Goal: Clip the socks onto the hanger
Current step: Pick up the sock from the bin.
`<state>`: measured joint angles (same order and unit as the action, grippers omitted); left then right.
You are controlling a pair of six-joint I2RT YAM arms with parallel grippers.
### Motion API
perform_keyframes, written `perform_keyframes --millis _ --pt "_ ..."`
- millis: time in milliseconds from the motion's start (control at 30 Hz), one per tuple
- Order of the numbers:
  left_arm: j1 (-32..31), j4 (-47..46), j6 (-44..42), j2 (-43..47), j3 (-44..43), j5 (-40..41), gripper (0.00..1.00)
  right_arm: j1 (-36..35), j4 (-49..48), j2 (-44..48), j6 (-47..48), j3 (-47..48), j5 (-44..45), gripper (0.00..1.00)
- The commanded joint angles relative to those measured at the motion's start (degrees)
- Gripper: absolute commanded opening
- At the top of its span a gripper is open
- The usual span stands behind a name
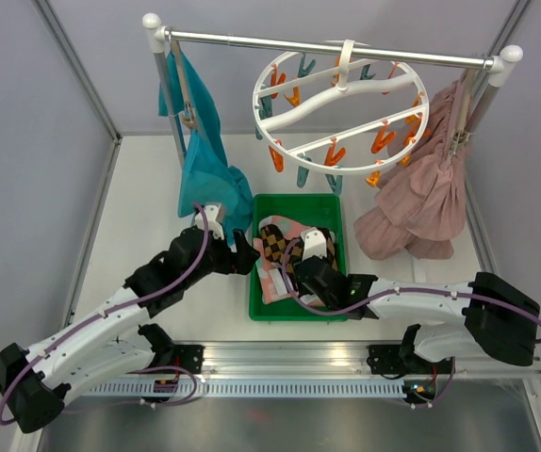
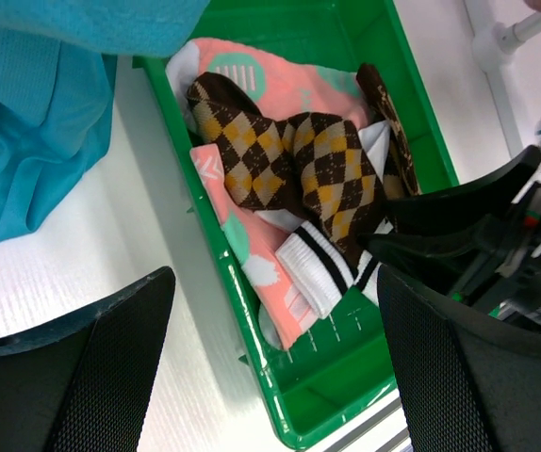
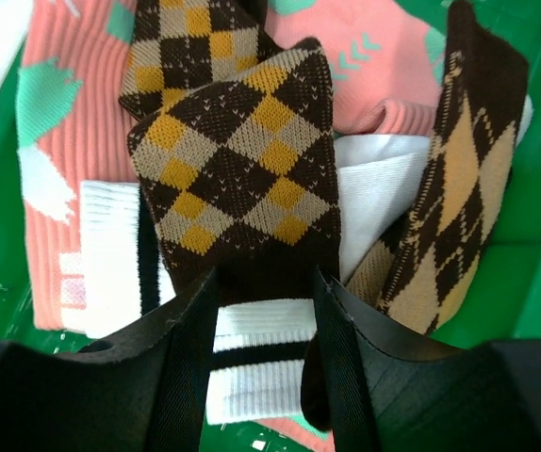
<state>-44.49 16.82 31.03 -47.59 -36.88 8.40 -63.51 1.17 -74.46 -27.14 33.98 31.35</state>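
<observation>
The socks lie piled in a green tray (image 1: 254,273). On top is a brown argyle sock (image 3: 242,160), over a white black-striped sock (image 3: 256,377) and a pink sock (image 3: 63,141); a second argyle sock (image 3: 459,188) lies to the right. My right gripper (image 3: 263,282) is down in the pile, jaws half apart, straddling the argyle sock's dark cuff and the flat striped sock. My left gripper (image 2: 272,282) hangs wide open over the tray's left edge, holding nothing. The hanger (image 1: 341,104), a round white ring with orange and teal clips, hangs from the rail behind the tray.
A teal garment (image 1: 204,160) hangs at the rail's left end, close to my left arm. A dusty-pink skirt (image 1: 421,198) hangs at the right end. The rail (image 1: 252,42) spans the back on two posts. Grey walls close in both sides.
</observation>
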Motion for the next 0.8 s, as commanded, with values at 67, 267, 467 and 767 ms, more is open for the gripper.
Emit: perform_keyframes --millis 67,267,467,767 --pt "-0.42 -5.39 -1.93 -0.83 0.67 -2.42 0.92 -0.22 -3.63 -2.62 0.24 1.71 0.46 0.45" --pt "-0.51 -11.98 -4.65 -1.62 3.22 -5.32 0.92 -0.22 0.21 -1.05 1.12 3.64 1.52 0.21" --pt "-1.12 -26.64 -10.54 -3.29 6.99 -7.70 0.91 -0.30 13.23 2.90 1.56 13.46 1.61 0.08" --pt "-3.59 -43.88 -22.41 -5.05 11.83 -7.79 0.86 -0.30 28.79 5.37 1.29 27.00 -1.21 0.05"
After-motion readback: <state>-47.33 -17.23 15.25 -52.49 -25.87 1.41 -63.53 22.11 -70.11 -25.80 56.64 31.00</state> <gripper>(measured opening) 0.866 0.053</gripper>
